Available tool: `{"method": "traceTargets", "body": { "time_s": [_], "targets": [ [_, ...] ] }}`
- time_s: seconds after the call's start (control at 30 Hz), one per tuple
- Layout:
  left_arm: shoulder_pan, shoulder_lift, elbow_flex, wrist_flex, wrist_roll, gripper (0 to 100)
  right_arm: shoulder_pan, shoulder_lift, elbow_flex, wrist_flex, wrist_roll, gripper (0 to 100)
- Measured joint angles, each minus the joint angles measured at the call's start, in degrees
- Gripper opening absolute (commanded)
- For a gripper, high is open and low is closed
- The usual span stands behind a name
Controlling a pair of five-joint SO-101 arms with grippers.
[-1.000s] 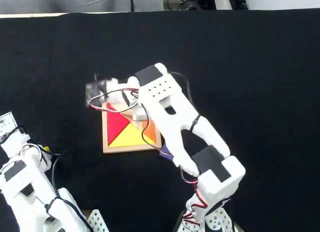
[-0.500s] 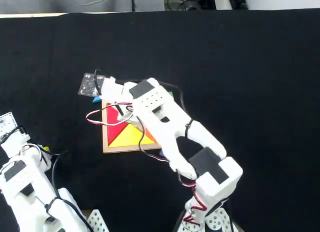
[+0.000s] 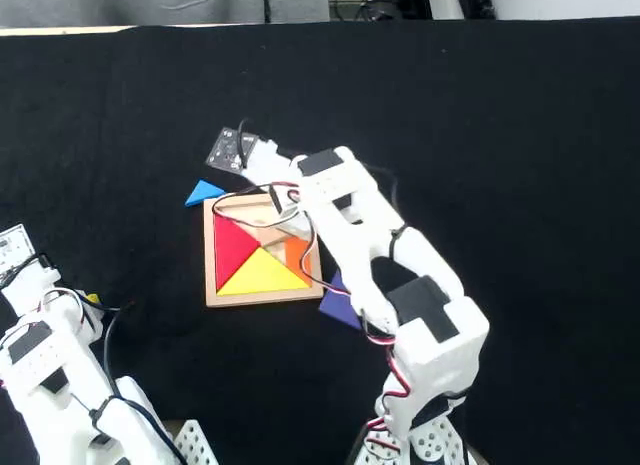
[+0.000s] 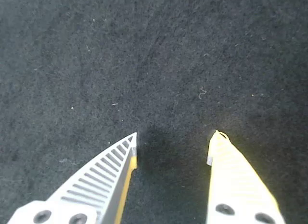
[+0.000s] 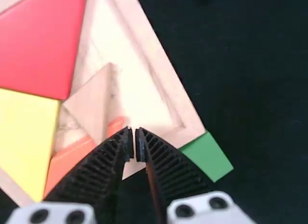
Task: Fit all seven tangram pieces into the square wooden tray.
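The black cloth-covered table (image 3: pixel 520 135) carries all the work. My right arm (image 3: pixel 380 265) reaches over it from the near side to the square wooden tray (image 3: pixel 260 298), because the unfilled part of the tray is at its far side.

Inside the tray lie the large red triangle (image 3: pixel 235 247), the large yellow triangle (image 3: pixel 262 275) and an orange piece (image 3: pixel 300 255), pushed together edge to edge so that the rest of the floor, except under a small wood-coloured triangle, is free for more pieces. I judge the task is about half done.

Three pieces wait on the cloth: a dark blue piece (image 3: pixel 338 303) just beside the near right corner of the tray, a green piece (image 5: pixel 206 156) touching the outside of one tray corner, and a small light-blue triangle (image 3: pixel 203 193) near the far left corner.

My right gripper (image 5: pixel 133 139) hangs above the bare wood next to the orange piece. It is clenched with only a thin slit, and it grasps nothing. I think closed tips like this are good for nudging a piece flat.

My left gripper (image 4: pixel 175 137) is spread apart and empty over plain cloth. My left arm (image 3: pixel 50 365) is parked well apart from the tray, probably to give room.
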Motion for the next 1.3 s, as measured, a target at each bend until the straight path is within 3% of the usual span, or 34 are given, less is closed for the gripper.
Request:
{"method": "traceTargets", "body": {
  "time_s": [0.33, 0.53, 1.0, 1.17, 1.3],
  "targets": [
    [0.0, 0.0, 0.0, 0.0, 0.0, 24, -0.1, 2.5, 0.0, -0.3, 0.0, 1.1],
    [0.0, 0.0, 0.0, 0.0, 0.0, 24, -2.7, 2.5, -1.6, 4.7, -0.1, 1.1],
    [0.0, 0.0, 0.0, 0.0, 0.0, 24, -5.5, -3.8, 2.1, 6.5, 0.0, 1.1],
    [0.0, 0.0, 0.0, 0.0, 0.0, 24, -4.4, -5.6, 2.1, 8.4, 0.8, 1.1],
    [0.0, 0.0, 0.0, 0.0, 0.0, 24, -0.9, -8.0, 2.1, 5.9, -3.4, 1.1]
  ]
}}
